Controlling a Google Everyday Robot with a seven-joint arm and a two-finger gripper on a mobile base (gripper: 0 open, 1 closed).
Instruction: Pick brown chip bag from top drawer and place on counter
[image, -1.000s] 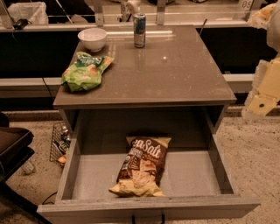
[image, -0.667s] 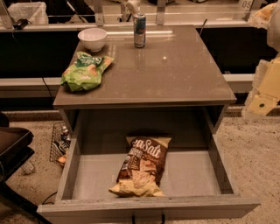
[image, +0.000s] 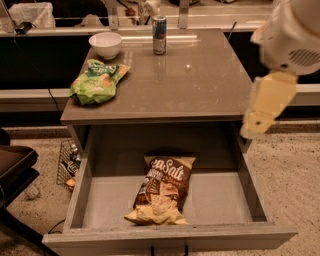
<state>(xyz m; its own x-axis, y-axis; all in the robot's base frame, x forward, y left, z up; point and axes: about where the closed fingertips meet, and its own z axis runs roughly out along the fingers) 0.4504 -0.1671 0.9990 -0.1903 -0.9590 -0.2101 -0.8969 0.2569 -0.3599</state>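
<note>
The chip bag (image: 161, 190) is lying in the drawer (image: 250, 197), clear of its side walls. The gripper (image: 256, 122) is hovering off the counter (image: 200, 85)'s right edge; I cannot tell its grip.

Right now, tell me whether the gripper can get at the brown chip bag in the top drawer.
Probably yes. The brown chip bag lies uncovered in the open top drawer, and the gripper hangs above the drawer's right wall with nothing between them.

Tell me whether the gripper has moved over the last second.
Yes. The gripper has swung left, from clear of the counter's right edge to overlapping its front-right corner, by the top drawer's right wall.
</note>
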